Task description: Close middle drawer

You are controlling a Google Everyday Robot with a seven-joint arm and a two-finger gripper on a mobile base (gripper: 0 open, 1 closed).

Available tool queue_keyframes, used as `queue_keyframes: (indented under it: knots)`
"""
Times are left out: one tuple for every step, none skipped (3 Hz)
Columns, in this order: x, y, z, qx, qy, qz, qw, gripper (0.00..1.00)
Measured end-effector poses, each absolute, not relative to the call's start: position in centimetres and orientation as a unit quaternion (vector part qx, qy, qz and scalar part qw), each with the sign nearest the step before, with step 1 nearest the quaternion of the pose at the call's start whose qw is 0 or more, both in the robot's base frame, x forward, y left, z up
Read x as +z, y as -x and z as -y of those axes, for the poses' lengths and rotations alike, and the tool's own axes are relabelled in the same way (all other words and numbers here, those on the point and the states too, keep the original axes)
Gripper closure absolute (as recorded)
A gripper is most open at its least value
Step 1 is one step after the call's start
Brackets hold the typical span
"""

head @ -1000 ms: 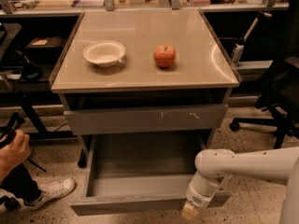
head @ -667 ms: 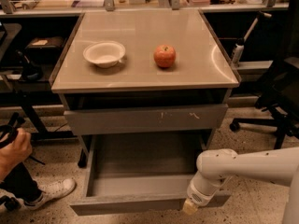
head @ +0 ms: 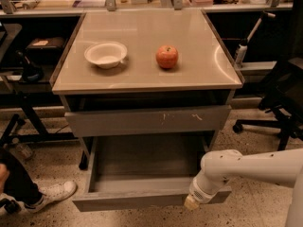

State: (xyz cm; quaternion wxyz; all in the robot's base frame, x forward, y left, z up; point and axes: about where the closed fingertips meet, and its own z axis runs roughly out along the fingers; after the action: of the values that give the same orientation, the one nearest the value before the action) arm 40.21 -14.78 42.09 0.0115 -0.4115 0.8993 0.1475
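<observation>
The middle drawer [head: 128, 201] is pulled far out of the grey cabinet, and its grey box interior [head: 142, 162] is bare. Its plain front faces the camera near the floor. My gripper [head: 191, 202] is at the end of the white arm [head: 246, 167], which reaches in from the right. The gripper's tan tip rests against the right part of the drawer's front. Above, the taller front with white scratches [head: 147, 120] stands slightly out.
A white bowl [head: 106, 54] and a red apple [head: 166, 56] sit on the cabinet top [head: 199, 74]. An office chair base [head: 274, 126] stands at the right. A person's shoe [head: 49, 194] and leg are at the lower left, with desk legs behind.
My gripper and the drawer front have shifted slightly back toward the cabinet. The bowl and apple have not moved.
</observation>
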Motion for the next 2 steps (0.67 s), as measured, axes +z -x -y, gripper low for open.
queue_keyframes:
  knots:
    - [41.8,-40.7,14.6,0.156,0.396,-0.905,0.015,1.00]
    - [41.5,-42.2,14.7,0.154,0.373,-0.915,0.031,1.00]
